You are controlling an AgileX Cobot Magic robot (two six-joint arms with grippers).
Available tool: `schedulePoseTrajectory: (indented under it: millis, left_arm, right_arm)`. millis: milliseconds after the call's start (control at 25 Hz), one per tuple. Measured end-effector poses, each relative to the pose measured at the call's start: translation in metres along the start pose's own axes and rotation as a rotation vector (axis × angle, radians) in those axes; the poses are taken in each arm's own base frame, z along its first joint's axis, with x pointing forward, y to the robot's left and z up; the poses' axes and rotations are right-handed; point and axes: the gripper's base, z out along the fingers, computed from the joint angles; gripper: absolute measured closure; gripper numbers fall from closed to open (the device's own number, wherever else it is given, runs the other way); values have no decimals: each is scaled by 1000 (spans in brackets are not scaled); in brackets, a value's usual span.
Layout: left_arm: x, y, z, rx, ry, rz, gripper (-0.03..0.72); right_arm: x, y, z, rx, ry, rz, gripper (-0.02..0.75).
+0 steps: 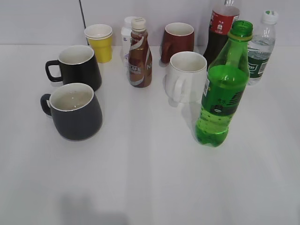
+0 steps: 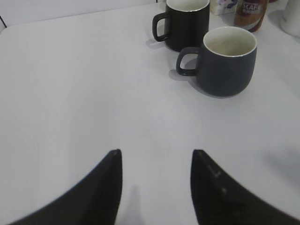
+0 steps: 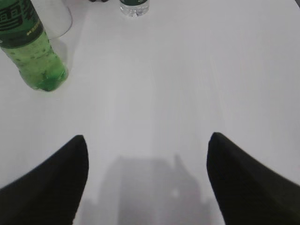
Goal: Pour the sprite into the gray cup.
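Note:
The sprite [image 1: 221, 86], a tall green bottle with no cap, stands upright at the right of the white table; its lower part shows at the upper left of the right wrist view [image 3: 32, 51]. The gray cup [image 1: 75, 111], a dark matte mug with an off-white inside, stands at the front left, handle to the left; it also shows in the left wrist view [image 2: 228, 61]. My left gripper [image 2: 156, 157] is open and empty, well short of the gray cup. My right gripper [image 3: 147, 143] is open and empty, off to the right of the sprite. Neither gripper shows in the exterior view.
A black mug [image 1: 77, 67] stands just behind the gray cup. A white mug [image 1: 186, 77] stands close behind the sprite. A brown coffee bottle [image 1: 139, 55], yellow cup [image 1: 100, 42], dark red mug [image 1: 178, 41], cola bottle [image 1: 220, 30] and water bottle [image 1: 261, 47] stand further back.

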Motion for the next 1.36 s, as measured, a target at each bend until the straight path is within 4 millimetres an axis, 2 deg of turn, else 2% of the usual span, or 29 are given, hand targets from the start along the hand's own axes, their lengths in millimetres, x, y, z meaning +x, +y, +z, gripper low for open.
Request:
schedulePoseTrajectory:
  millis: [240, 560, 1360]
  left_arm:
    - [0, 0, 0, -9, 0, -5, 318]
    - [0, -1, 0, -114, 4, -55, 318]
    - [0, -1, 0, -117, 4, -57, 318]
  right_arm:
    - [0, 1, 0, -3, -2, 4, 148]
    - [1, 1, -2, 38, -26, 25, 148]
    - [1, 1, -3, 32, -28, 26, 148]
